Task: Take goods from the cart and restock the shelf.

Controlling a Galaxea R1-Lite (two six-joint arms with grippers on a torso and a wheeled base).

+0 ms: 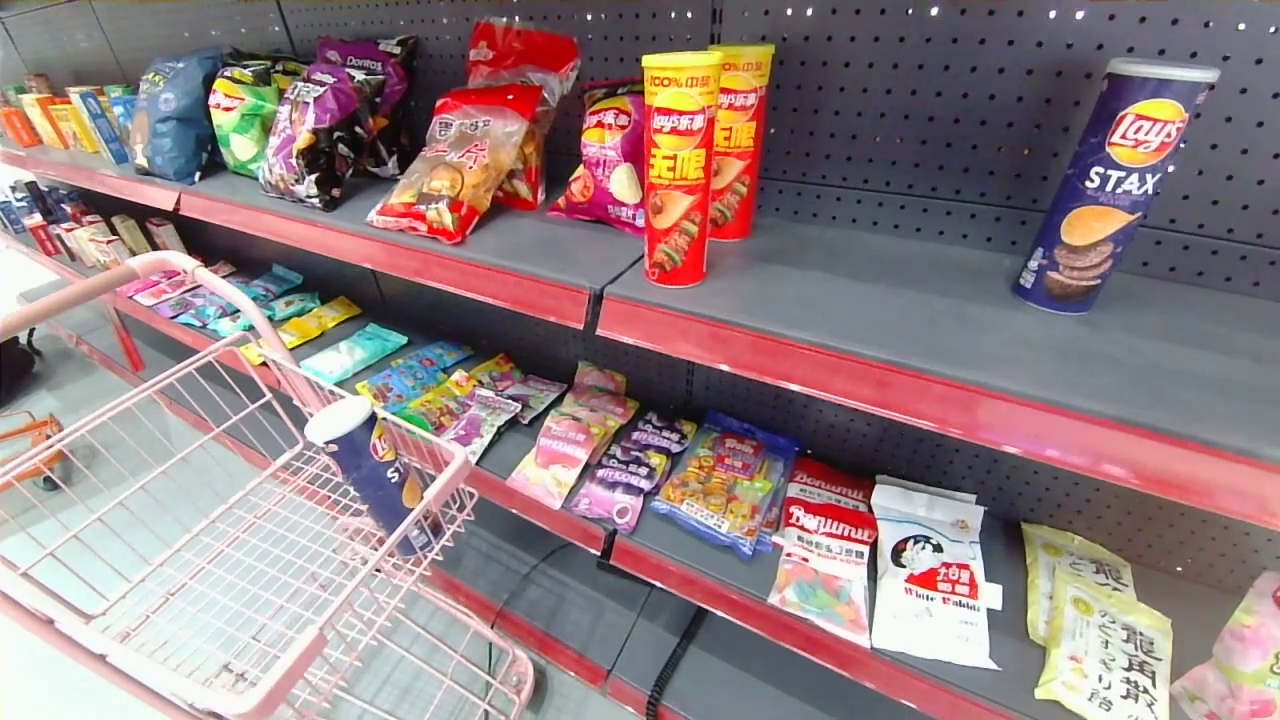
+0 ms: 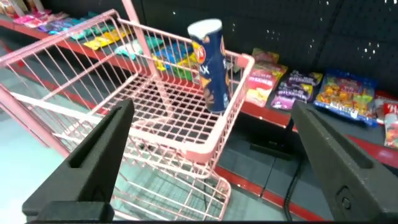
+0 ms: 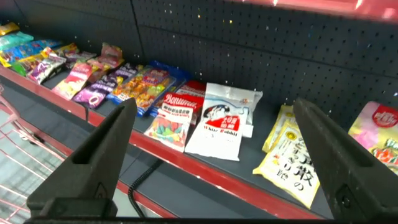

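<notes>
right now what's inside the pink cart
One dark blue chip can with a white lid stands in the pink cart, in the corner nearest the shelf. Its lower end is partly screened by the wire wall.

The cart (image 1: 140, 645) runs off the head view's left and bottom edges, its wire screening the lower half of the blue can (image 1: 360, 460). The right edge cuts a pink bag (image 1: 1235, 660).

The left gripper (image 2: 211, 106) has its two dark fingers (image 2: 93, 162) spread wide, pointing forward and about level, and the right gripper (image 3: 214, 102) has its fingers (image 3: 339, 162) parted equally wide.
</notes>
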